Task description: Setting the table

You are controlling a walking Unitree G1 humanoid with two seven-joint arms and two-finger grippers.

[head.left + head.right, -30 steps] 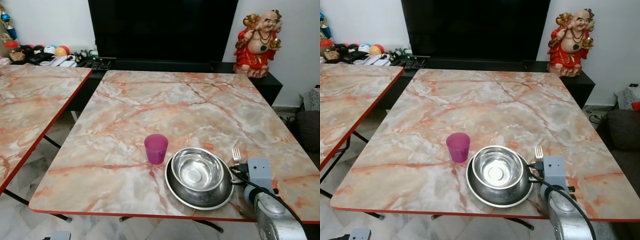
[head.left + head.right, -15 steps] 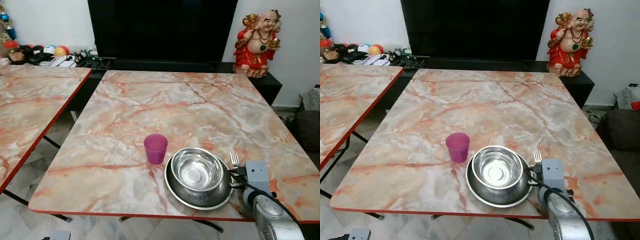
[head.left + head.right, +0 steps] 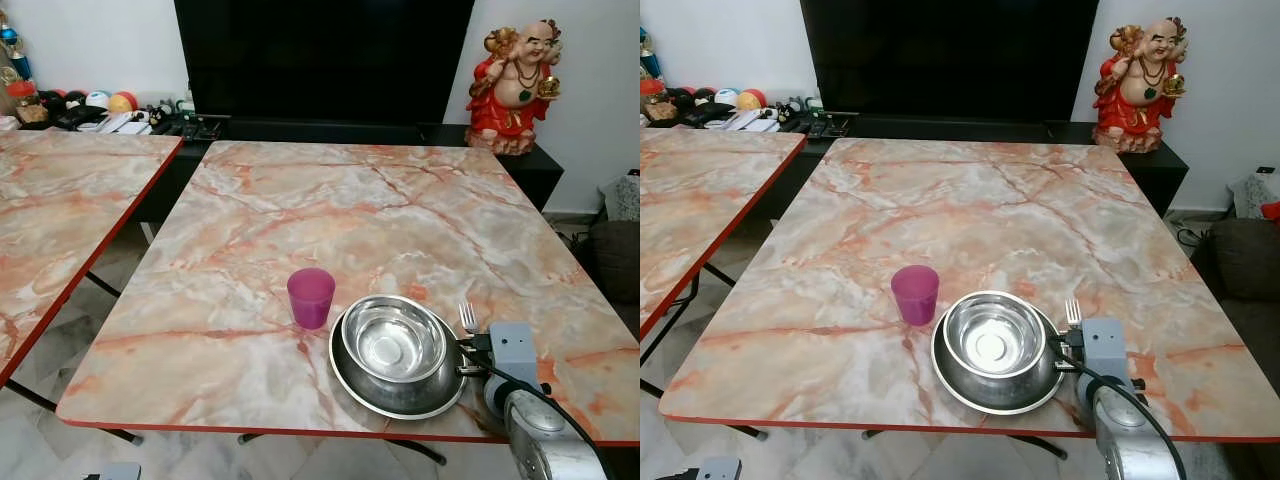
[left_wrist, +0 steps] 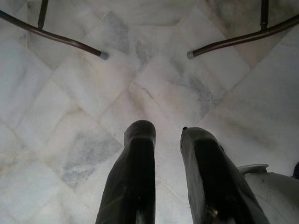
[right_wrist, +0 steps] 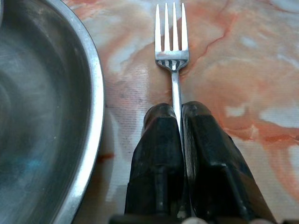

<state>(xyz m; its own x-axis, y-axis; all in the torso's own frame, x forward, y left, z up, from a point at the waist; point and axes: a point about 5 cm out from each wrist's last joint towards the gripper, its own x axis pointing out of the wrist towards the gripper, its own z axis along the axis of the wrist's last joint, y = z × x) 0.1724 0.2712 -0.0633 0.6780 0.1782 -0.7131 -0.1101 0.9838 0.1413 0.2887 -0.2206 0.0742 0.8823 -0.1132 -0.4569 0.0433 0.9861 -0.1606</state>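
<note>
A steel bowl (image 3: 393,343) sits inside a wider steel plate (image 3: 350,375) near the front edge of the marble table (image 3: 350,210). A purple cup (image 3: 311,297) stands just left of them. My right gripper (image 5: 176,112) is shut on the handle of a silver fork (image 5: 171,42), whose tines (image 3: 467,317) point away from me, right beside the plate's rim. The fork lies low over the tabletop; whether it touches I cannot tell. My left gripper (image 4: 167,135) hangs over the tiled floor with a narrow gap between its fingers and nothing in it.
A second marble table (image 3: 60,200) stands to the left across a gap. A black TV cabinet (image 3: 330,130) runs behind, with a red statue (image 3: 517,85) at its right end and clutter (image 3: 100,108) at its left. Table legs (image 4: 56,39) cross the floor.
My right gripper has slid the fork slightly left, closer to the plate's rim. The bowl, plate and cup have not moved.
</note>
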